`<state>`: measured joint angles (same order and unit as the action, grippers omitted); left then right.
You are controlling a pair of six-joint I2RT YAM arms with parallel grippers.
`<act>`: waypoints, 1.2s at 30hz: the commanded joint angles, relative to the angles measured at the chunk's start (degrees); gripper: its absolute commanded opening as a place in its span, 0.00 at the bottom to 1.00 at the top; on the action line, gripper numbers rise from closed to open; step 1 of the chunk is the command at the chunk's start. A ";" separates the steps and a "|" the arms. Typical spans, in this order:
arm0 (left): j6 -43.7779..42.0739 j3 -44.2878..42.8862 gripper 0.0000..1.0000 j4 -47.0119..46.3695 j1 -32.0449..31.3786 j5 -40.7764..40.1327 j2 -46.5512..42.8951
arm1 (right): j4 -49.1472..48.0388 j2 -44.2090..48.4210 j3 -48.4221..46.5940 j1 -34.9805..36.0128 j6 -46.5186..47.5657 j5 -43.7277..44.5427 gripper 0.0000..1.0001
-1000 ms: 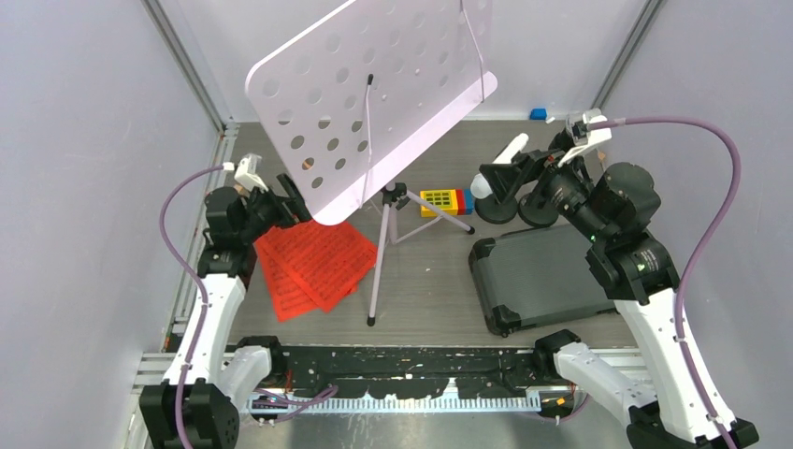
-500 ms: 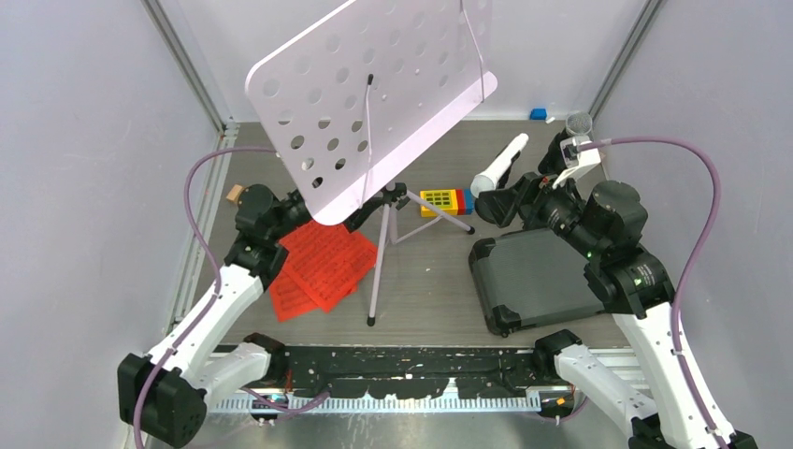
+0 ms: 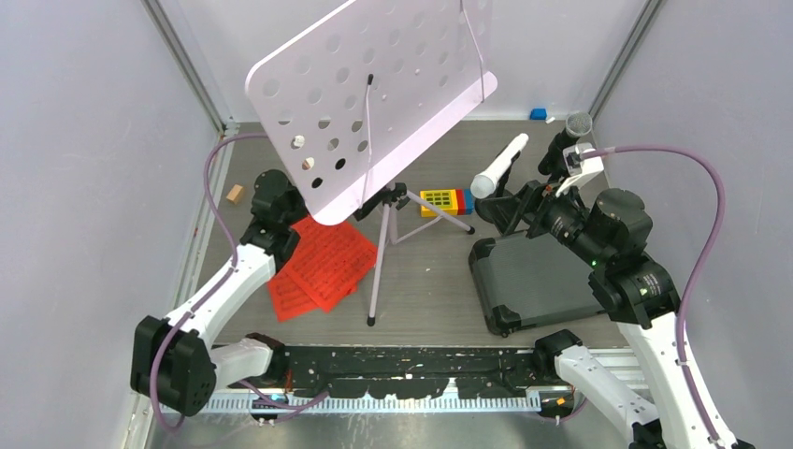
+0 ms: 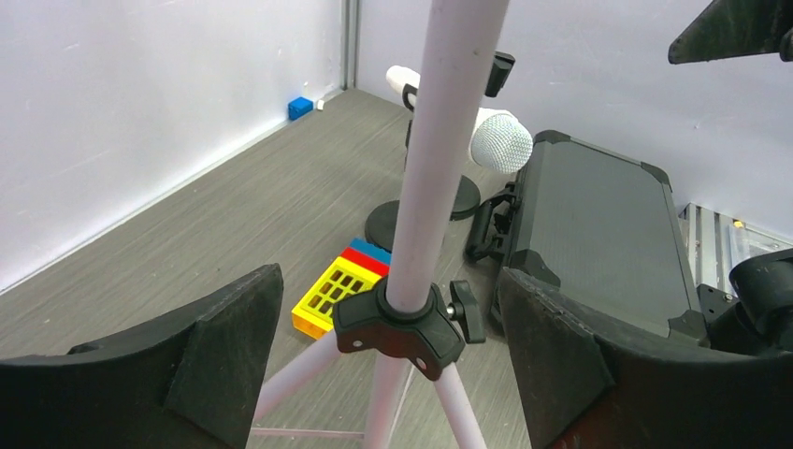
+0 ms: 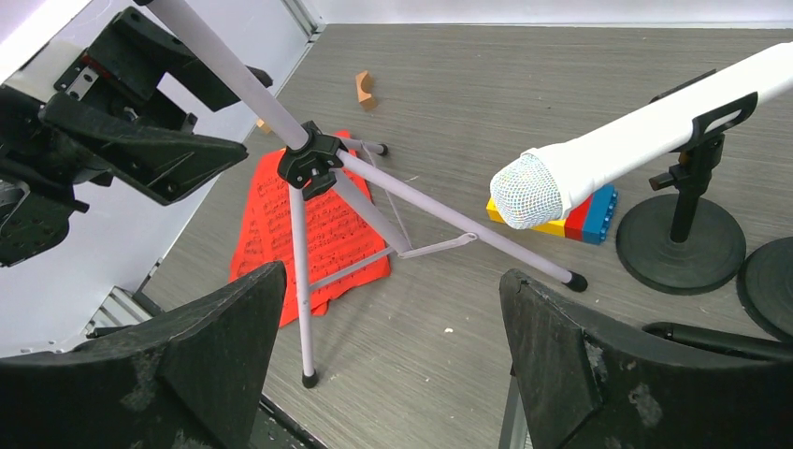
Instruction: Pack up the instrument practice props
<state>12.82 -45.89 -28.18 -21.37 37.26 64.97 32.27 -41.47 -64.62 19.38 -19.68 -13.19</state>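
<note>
The pale lilac perforated music desk [image 3: 374, 94] stands on tripod legs [image 3: 379, 271] with a black hub [image 4: 400, 323]. Red sheet-music pages [image 3: 318, 262] lie on the floor left of the legs. My left gripper [image 4: 393, 360] is open and empty, level with the hub and just short of the pole; in the top view it [image 3: 297, 213] is partly under the desk. The white microphone [image 3: 500, 164] rests in a black round-based holder [image 5: 680, 243]. The black grey-headed microphone [image 3: 567, 140] stands behind it; its holder base [image 5: 771, 281] shows at the edge. My right gripper [image 5: 393, 360] is open and empty near these holders.
A dark hard case [image 3: 542, 276] lies closed under my right arm. A yellow, red and blue toy block [image 3: 446, 201] lies behind the tripod. A wooden block [image 3: 235, 194] lies at the left wall, a small blue block [image 3: 538, 114] at the back wall.
My left gripper has swung right and forward under the music desk toward the tripod pole. My right gripper has drawn back from the microphones, so the black microphone now shows.
</note>
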 commanded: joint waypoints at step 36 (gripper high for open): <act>-4.54 -9.83 0.59 -1.71 -1.58 9.21 12.58 | 2.35 0.78 1.21 -0.04 0.23 -0.56 0.90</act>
<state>11.68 -53.52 -31.33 -22.76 45.04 77.36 35.57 -40.86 -63.44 19.38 -19.66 -13.17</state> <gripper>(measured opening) 0.616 0.898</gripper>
